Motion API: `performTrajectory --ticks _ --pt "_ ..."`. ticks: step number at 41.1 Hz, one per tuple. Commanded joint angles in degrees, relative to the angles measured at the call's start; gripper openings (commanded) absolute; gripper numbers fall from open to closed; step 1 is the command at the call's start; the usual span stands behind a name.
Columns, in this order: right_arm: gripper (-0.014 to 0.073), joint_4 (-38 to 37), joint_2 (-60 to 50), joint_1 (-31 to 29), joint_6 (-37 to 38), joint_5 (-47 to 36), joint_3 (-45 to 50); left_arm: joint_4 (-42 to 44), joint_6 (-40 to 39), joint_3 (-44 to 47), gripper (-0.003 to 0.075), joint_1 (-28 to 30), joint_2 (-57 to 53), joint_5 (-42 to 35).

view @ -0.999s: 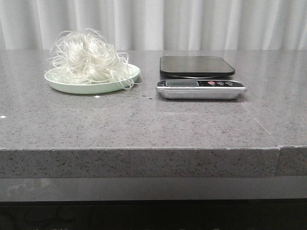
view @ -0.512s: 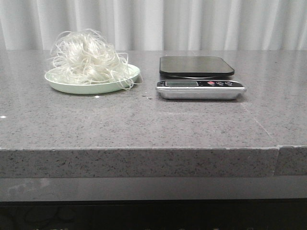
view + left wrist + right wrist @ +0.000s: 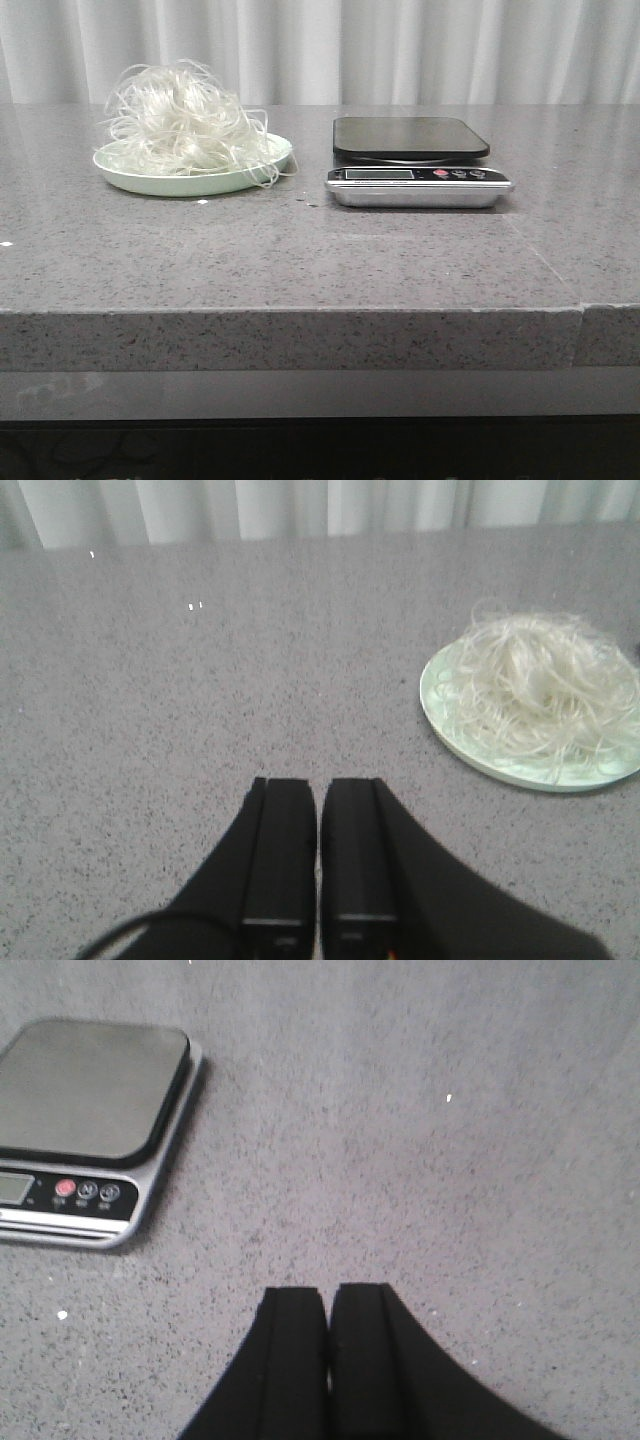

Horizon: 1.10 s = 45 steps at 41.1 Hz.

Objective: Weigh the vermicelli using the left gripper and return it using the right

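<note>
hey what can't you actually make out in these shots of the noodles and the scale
- Scale display: too small in the front view, cut off by the picture's edge in the right wrist view; no reading legible.
- Plate under the vermicelli: centre hidden by the strands; its right side is cut off in the left wrist view.
- Left hand and right hand: absent from the front view; only the fingers show in the wrist views.

You get soft, even, bright light; the speckled grey stone countertop (image 3: 300, 250) shows small glare specks, and both wrist views look slightly blurred.
</note>
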Motion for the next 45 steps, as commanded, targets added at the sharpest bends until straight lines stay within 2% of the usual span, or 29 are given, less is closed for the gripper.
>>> performTrajectory --ticks 1,4,5,9,11,14,32,45 --pt "0.0185 -0.55 1.97 -0.14 -0.01 -3.28 -1.34 -0.5 0.0 -1.84 0.0158 -0.45 2.16 -3.6" --pt "0.0288 -0.55 2.65 -0.14 -0.01 -3.81 -1.34 -0.5 0.0 -1.84 0.0211 -0.45 3.55 -3.6" --pt "0.0346 -0.55 2.95 -0.14 -0.01 -3.91 -1.34 -0.5 0.0 -1.84 0.0239 -0.45 4.12 -3.71" --pt "0.0512 -0.55 3.54 -0.14 -0.01 -4.04 -1.34 -0.5 0.0 -1.84 0.0395 -0.45 5.96 -4.51" --pt "0.0555 -0.55 3.76 -0.14 -0.01 -3.67 -1.34 -0.5 0.0 -1.84 0.0475 -0.45 7.08 -5.2" --pt "0.0569 -0.55 4.11 -0.14 -0.01 -3.53 -1.34 -1.02 0.0 -2.42 0.0539 -1.15 8.98 -5.89" --pt "0.0556 -0.55 4.29 -0.14 -0.01 -3.53 -1.34 -1.02 0.0 -14.03 0.0542 -14.72 27.82 -9.67" --pt "0.0556 -0.55 4.29 -0.14 -0.01 -3.53 -1.34 -3.18 0.0 -25.7 0.0542 -18.07 43.06 -10.09"
